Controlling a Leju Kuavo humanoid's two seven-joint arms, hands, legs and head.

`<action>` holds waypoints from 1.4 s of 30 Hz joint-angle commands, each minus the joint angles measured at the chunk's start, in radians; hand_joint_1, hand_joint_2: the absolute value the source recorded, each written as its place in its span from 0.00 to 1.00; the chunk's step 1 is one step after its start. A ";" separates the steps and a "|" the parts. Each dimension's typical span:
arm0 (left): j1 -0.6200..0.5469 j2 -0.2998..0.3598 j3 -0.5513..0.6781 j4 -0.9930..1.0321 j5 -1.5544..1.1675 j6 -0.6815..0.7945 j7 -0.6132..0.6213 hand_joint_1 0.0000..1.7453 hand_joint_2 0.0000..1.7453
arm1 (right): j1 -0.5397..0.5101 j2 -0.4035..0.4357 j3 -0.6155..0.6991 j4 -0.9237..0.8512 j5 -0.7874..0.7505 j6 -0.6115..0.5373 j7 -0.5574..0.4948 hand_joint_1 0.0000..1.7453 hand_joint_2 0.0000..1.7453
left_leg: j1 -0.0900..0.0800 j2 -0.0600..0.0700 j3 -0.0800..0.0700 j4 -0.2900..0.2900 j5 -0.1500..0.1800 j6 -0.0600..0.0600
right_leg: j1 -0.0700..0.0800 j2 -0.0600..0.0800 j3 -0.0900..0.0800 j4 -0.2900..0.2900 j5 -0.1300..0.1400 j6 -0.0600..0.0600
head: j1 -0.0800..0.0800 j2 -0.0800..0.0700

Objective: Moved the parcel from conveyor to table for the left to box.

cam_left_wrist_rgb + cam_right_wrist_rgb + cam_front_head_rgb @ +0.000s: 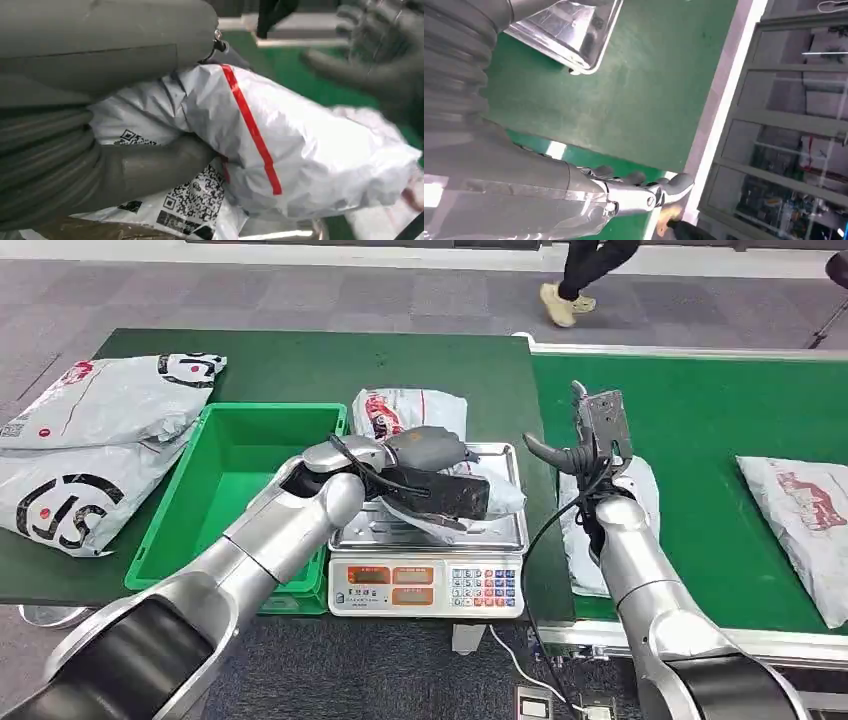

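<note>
Left hand (425, 465) grips the parcel (480, 485) lying on the scale (430, 575). Lift clear of the pan, then swing to the bin (235, 465) just beside the scale (film looks slippery; grip firm). Right hand (590, 440) spread, empty, above the conveyor (700, 440). Green worktop (300, 365); grey floor beyond.

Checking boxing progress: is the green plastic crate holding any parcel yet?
No, the green plastic crate shows bare floor inside, while the left hand grips the grey plastic parcel on the scale.
</note>
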 commanded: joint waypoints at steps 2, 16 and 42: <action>-0.080 0.065 0.003 -0.290 0.048 0.064 0.112 1.00 1.00 | -0.006 -0.038 -0.006 -0.012 -0.032 -0.008 0.010 0.00 1.00 | 0.001 0.000 -0.003 0.002 0.000 -0.001 | 0.001 -0.001 -0.003 0.001 0.000 -0.001 | 0.000 0.000; -0.041 0.219 0.139 0.146 -0.248 0.398 0.253 1.00 1.00 | 0.123 -0.052 -0.045 -0.159 -0.003 -0.009 0.036 0.00 1.00 | 0.000 0.007 0.006 -0.005 0.000 -0.002 | 0.001 0.004 0.004 -0.003 0.001 -0.003 | 0.000 0.000; 0.057 0.347 0.346 0.240 -0.384 0.359 0.502 0.00 1.00 | 0.023 -0.009 -0.038 -0.014 0.053 -0.032 0.041 0.00 1.00 | 0.001 0.004 0.000 -0.001 0.000 -0.002 | 0.001 0.003 -0.001 0.000 0.000 -0.003 | 0.000 0.000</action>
